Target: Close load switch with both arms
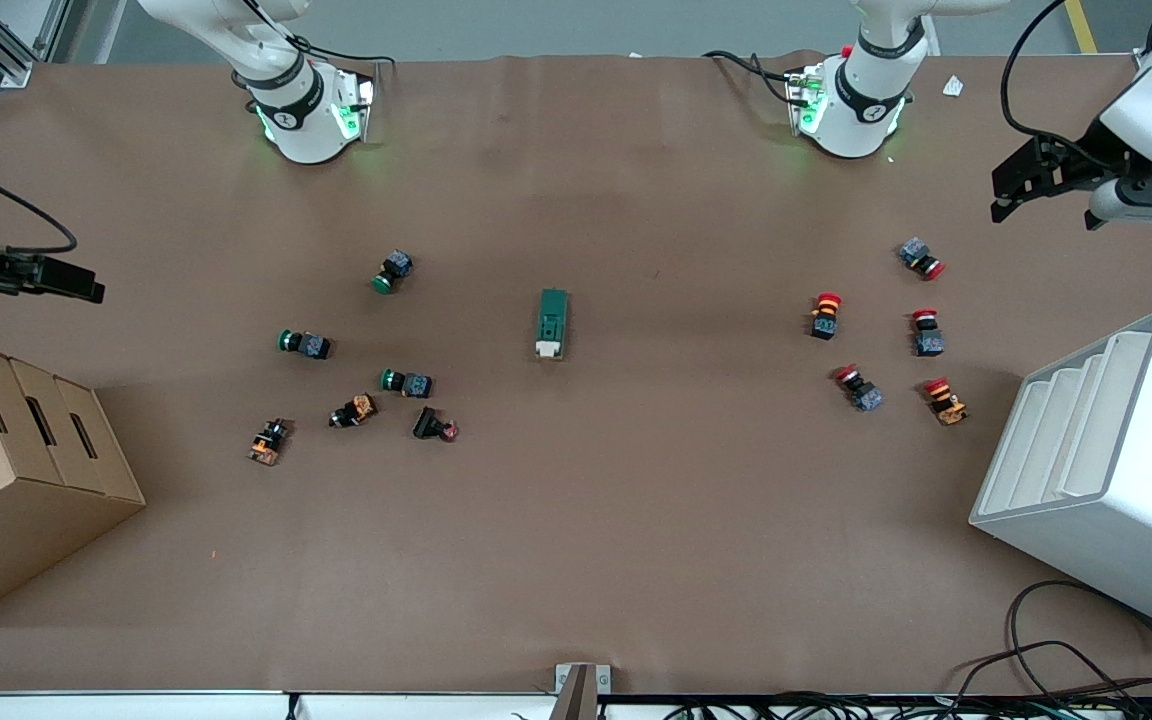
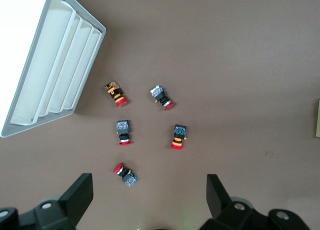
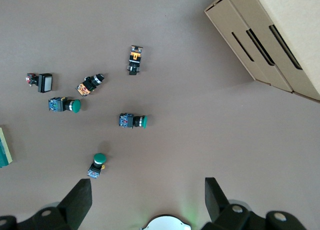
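Observation:
The load switch (image 1: pixel 553 323), a dark green oblong block with a white lever end, lies at the middle of the table, its white end toward the front camera. Only its edge shows in the left wrist view (image 2: pixel 318 118) and in the right wrist view (image 3: pixel 4 147). My left gripper (image 1: pixel 1008 195) hangs open and empty high over the left arm's end of the table, by the red push buttons; its fingers (image 2: pixel 77 197) stand wide apart. My right gripper (image 1: pixel 76 282) hangs open and empty high over the right arm's end, by the green push buttons; its fingers (image 3: pixel 75 200) stand wide apart.
Several red-capped push buttons (image 1: pixel 826 315) lie toward the left arm's end, beside a white slotted rack (image 1: pixel 1106 460). Several green and black push buttons (image 1: pixel 406 382) lie toward the right arm's end, near a cardboard box (image 1: pixel 16 470). Cables lie at the table's front corner.

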Action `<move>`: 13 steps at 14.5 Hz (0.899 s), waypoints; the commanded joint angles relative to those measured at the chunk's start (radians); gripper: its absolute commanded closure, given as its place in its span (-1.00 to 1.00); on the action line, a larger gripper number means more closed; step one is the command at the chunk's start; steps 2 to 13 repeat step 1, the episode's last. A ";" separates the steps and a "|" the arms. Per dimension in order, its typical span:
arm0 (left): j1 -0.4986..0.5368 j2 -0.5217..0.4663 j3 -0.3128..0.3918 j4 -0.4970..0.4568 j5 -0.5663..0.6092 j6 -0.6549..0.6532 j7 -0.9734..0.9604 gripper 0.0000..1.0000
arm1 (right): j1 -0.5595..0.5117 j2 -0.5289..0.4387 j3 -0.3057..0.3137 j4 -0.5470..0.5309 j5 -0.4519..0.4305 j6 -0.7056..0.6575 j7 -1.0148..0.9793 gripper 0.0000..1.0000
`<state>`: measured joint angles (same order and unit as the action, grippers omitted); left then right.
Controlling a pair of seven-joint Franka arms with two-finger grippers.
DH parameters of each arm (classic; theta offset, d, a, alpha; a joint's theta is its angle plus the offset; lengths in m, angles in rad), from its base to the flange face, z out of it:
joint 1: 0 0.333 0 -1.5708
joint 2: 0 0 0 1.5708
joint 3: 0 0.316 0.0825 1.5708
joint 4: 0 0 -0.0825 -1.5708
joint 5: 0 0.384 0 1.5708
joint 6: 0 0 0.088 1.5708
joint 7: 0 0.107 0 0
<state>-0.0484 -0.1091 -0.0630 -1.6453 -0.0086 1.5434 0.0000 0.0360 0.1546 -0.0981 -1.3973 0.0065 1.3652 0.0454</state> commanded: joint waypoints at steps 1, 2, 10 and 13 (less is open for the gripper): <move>-0.004 0.029 0.002 0.055 0.002 -0.032 -0.003 -1.00 | -0.002 -0.099 0.006 -0.083 -0.002 0.009 0.013 -1.00; -0.004 0.029 0.002 0.055 0.002 -0.032 -0.003 -1.00 | -0.002 -0.099 0.006 -0.083 -0.002 0.009 0.013 -1.00; -0.004 0.029 0.002 0.055 0.002 -0.032 -0.003 -1.00 | -0.002 -0.099 0.006 -0.083 -0.002 0.009 0.013 -1.00; -0.004 0.029 0.002 0.055 0.002 -0.032 -0.003 -1.00 | -0.002 -0.099 0.006 -0.083 -0.002 0.009 0.013 -1.00</move>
